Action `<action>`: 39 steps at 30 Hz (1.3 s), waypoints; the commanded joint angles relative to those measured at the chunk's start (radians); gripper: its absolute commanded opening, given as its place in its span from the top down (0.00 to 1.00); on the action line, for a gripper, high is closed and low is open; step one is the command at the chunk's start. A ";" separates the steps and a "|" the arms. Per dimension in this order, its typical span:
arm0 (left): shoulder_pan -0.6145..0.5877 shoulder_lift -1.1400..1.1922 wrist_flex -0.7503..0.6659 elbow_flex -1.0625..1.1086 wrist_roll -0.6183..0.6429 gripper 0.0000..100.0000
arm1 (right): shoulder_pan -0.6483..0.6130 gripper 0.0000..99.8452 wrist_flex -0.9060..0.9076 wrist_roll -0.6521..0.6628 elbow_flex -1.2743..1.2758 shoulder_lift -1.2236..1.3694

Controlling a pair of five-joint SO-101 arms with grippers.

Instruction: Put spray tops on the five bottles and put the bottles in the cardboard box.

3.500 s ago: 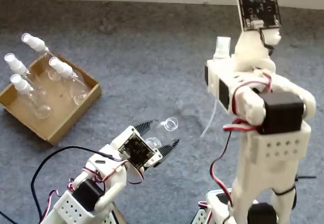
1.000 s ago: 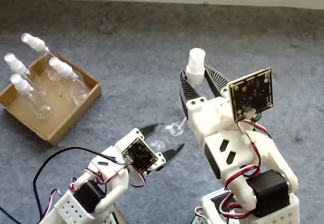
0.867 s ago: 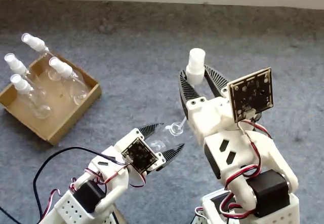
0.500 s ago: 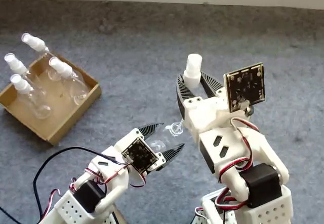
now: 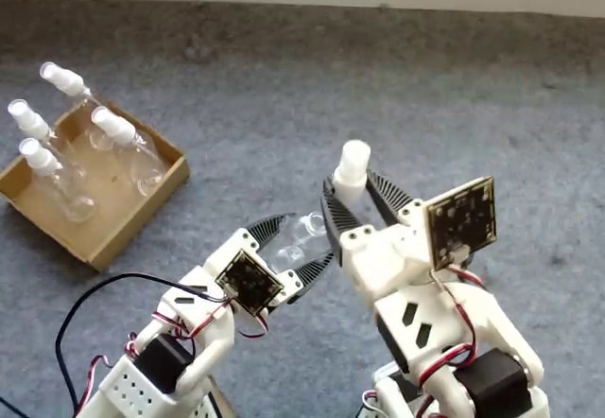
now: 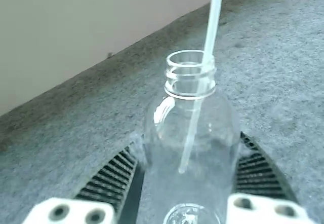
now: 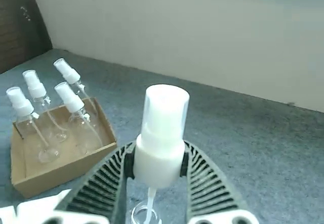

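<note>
My left gripper [image 5: 293, 245] [image 6: 187, 173] is shut on a clear open bottle [image 6: 190, 133] [image 5: 304, 232], held tilted above the carpet. My right gripper [image 5: 357, 200] [image 7: 156, 171] is shut on a white spray top [image 7: 159, 133] [image 5: 350, 165], just above the bottle. The top's thin dip tube [image 6: 202, 77] runs down through the bottle's neck into its body. The cardboard box [image 5: 118, 219] [image 7: 55, 171] at the far left holds several capped bottles [image 5: 113, 134] [image 7: 68, 102].
Grey carpet [image 5: 246, 87] covers the table, with a pale wall [image 7: 202, 26] along the far edge. Open carpet lies between the box and the arms.
My right gripper has lowered with the spray top toward the bottle, and the tube has gone into the neck. The left gripper lifted the bottle slightly toward it.
</note>
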 commanded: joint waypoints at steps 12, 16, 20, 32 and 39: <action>-0.025 -0.005 -0.026 0.013 -0.006 0.86 | -0.077 0.98 0.056 -0.002 0.093 -0.012; -0.025 -0.005 -0.028 0.013 -0.006 0.86 | -0.079 0.88 0.114 -0.002 0.093 -0.007; -0.025 -0.005 -0.028 0.015 -0.006 0.86 | -0.081 0.85 0.136 -0.002 0.093 -0.007; -0.025 -0.005 -0.028 0.021 -0.006 0.86 | -0.137 0.85 0.101 0.069 0.082 -0.002; -0.025 -0.005 -0.028 0.021 -0.006 0.86 | -0.131 0.85 0.139 0.074 -0.051 -0.005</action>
